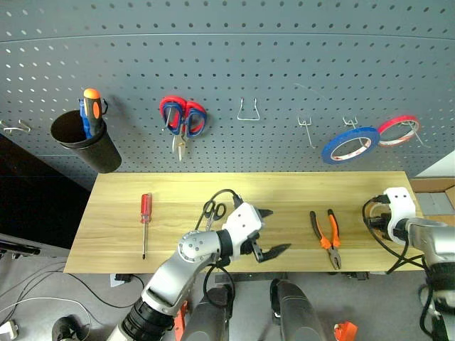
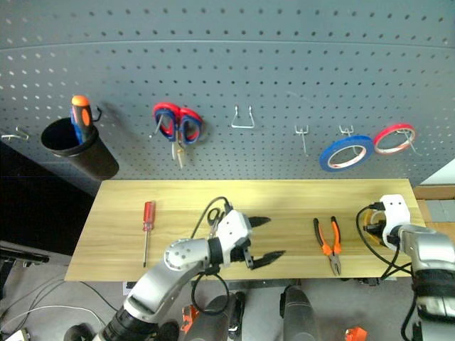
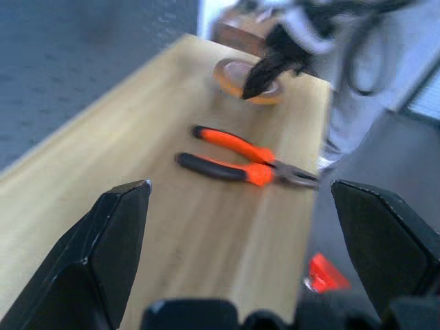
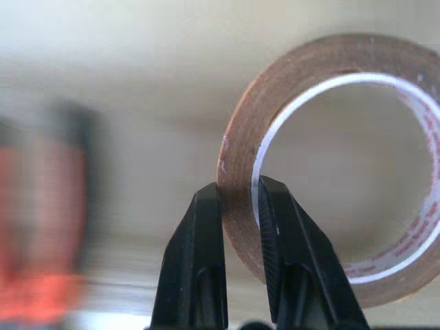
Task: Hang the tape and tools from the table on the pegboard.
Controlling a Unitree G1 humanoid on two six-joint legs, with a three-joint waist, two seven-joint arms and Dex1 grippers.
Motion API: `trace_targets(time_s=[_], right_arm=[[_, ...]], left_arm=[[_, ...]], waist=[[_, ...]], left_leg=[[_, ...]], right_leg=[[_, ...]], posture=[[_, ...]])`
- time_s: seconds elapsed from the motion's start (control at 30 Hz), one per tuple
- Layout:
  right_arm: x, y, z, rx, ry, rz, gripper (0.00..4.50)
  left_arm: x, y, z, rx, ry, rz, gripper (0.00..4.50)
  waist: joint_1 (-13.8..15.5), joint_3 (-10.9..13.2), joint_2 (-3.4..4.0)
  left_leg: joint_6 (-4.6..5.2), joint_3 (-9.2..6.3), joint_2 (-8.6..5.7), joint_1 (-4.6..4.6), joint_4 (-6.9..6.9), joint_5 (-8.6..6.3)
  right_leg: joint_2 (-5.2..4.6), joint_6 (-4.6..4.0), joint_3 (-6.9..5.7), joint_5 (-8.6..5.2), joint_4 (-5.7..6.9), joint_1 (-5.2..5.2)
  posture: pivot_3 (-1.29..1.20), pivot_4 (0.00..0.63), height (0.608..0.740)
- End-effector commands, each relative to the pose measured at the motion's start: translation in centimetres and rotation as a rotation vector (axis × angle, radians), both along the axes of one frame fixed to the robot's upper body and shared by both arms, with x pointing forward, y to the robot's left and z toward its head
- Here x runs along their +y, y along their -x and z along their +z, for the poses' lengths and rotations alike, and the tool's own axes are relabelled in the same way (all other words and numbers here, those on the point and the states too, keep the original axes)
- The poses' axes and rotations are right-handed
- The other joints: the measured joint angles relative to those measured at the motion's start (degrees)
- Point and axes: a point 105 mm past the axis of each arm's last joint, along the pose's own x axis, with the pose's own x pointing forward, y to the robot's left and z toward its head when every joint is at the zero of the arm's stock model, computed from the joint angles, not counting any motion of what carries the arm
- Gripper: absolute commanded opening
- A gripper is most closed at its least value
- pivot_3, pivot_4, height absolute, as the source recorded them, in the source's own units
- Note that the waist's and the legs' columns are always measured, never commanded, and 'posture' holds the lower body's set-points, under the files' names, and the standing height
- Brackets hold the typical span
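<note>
A: Where was the tape (image 4: 330, 172)?
B: At the right end of the table (image 1: 284, 188), its wall pinched between the right gripper's (image 4: 238, 196) two fingers.
A: And the other tools?
B: The pliers (image 1: 325, 229) lay on the table left of the tape, the black scissors (image 1: 212, 210) and red screwdriver (image 1: 145, 220) further left.
A: The left gripper (image 1: 274, 231)?
B: Fingers spread wide, empty, between scissors and pliers. The pegboard (image 1: 284, 64) stood behind the table.
</note>
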Motion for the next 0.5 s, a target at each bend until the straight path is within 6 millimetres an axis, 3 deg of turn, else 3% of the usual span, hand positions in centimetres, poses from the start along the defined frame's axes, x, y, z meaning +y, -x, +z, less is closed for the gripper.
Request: trace_targets(time_s=[0.03, 0.13, 0.27, 0.4, 0.5], right_arm=[[4.2, 3.8, 5.7, -0.329, -0.07, 0.198, 0.08], [7.1, 6.8, 7.7, -0.452, -0.119, 0.248, 0.08], [12.0, 7.1, 10.1, -0.553, -0.144, 0.349, 0.08], [13.9, 5.1, 11.3, -0.628, -0.102, 0.364, 0.08], [16.5, 2.6, 14.3, -0.763, -0.141, 0.375, 0.08]], left_arm=[[0.8, -0.6, 2.9, -0.063, 0.138, 0.026, 4.5], [2.2, -0.9, 3.9, -0.119, 0.168, 0.046, 4.5], [4.5, -2.1, 4.3, -0.177, 0.137, 0.135, 4.5], [6.1, -2.6, 4.7, -0.202, 0.123, 0.202, 4.5], [7.5, -3.1, 4.0, -0.215, 0.087, 0.266, 4.5]], waist=[[-0.1, 0.0, -0.07], [-1.0, 0.0, -0.05], [-3.8, 0.0, -0.17], [-4.7, 0.0, -0.24], [-4.8, -0.1, -0.24]], left_leg=[[0.0, -0.02, 0.0, -0.01, -0.02, 0.0], [-0.01, 0.0, 0.01, 0.0, -0.02, -0.01], [0.15, 0.29, -0.01, 0.13, 0.11, -0.06], [0.21, 0.3, 0.09, 0.31, 0.05, 0.2], [0.13, 0.26, 0.12, 0.3, -0.03, 0.5]], right_leg=[[0.0, 0.02, -0.03, -0.01, -0.03, 0.01], [0.01, 0.03, 0.0, -0.01, -0.06, 0.02], [0.0, 0.32, 0.15, 0.28, -0.07, 0.06], [0.08, 0.53, 0.23, 0.34, -0.04, 0.13], [0.13, 0.38, 0.17, 0.54, 0.01, 0.07]], posture=[[-0.25, 0.319, 0.74], [-0.28, 0.324, 0.74], [-0.3, 0.32, 0.74], [-0.29, 0.291, 0.74], [-0.27, 0.267, 0.74]])
